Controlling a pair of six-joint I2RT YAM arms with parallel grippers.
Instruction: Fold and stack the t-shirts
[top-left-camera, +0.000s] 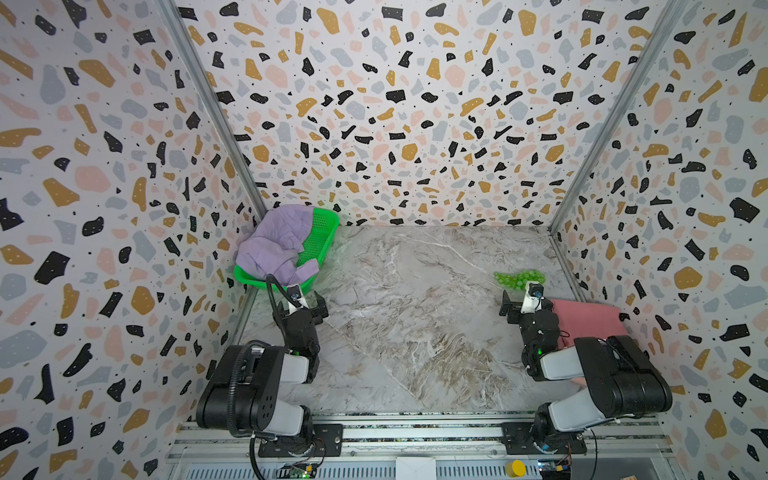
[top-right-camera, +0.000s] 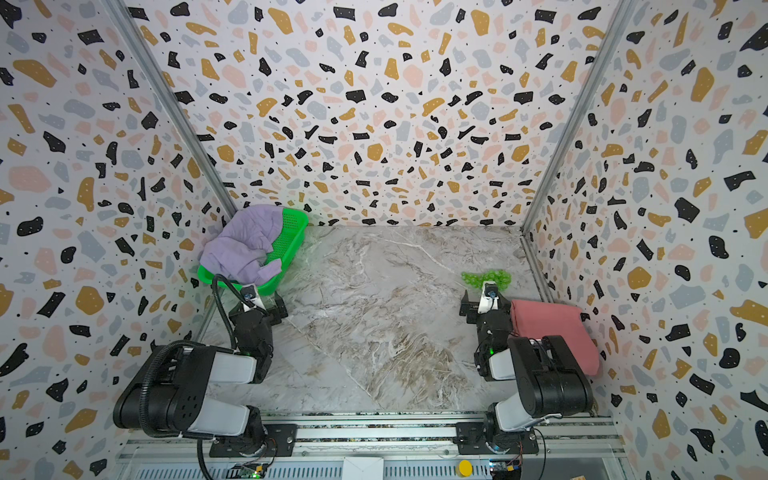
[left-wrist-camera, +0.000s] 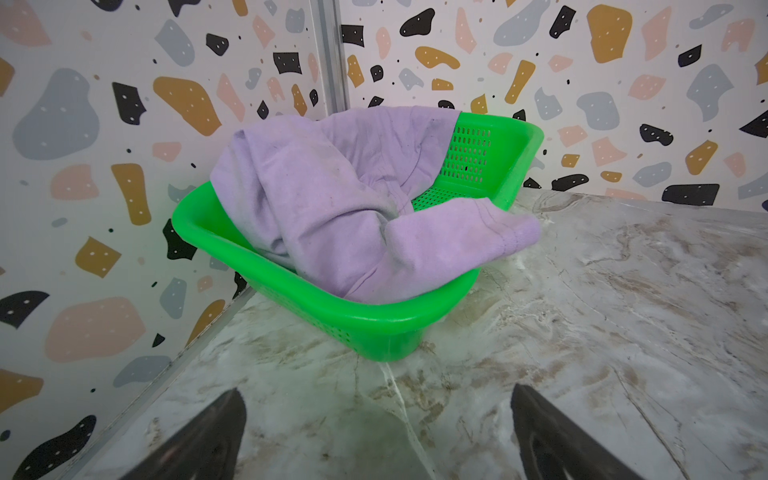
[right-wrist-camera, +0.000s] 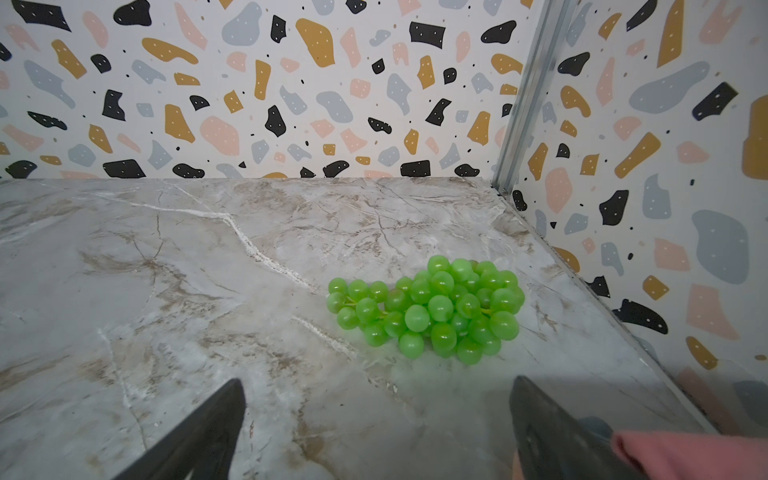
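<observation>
- Lilac t-shirt (top-left-camera: 274, 245) (top-right-camera: 241, 245): lies crumpled in the green mesh basket (top-left-camera: 322, 232), left of centre in both top views. Covers most of it, hangs over the rim on the wall side, and pokes one sleeve (left-wrist-camera: 478, 232) out over the rim toward the marble.
- Folded flat, coral-red t-shirt (top-left-camera: 586, 320) (top-right-camera: 557, 328): rests on the marble table (top-left-camera: 415, 311) at its right-hand edge, lower right of centre in both top views. Partly hidden under the right arm (top-left-camera: 615, 374).
- Spread wide and empty, left gripper (left-wrist-camera: 376, 390): points at the basket from just short of it, apart from the lilac t-shirt.
- Spread wide and empty too, right gripper (right-wrist-camera: 378, 379): points at the cluster of small green balls (right-wrist-camera: 428, 309). Corner of the coral-red t-shirt (right-wrist-camera: 685, 453) just beside one finger (right-wrist-camera: 552, 432); touching or not, cannot tell.
- Green balls again (top-left-camera: 519, 277): right of centre in both top views, just above the right gripper, near the right wall.
- Terrazzo-patterned walls (top-left-camera: 415, 104): close in on three sides.
</observation>
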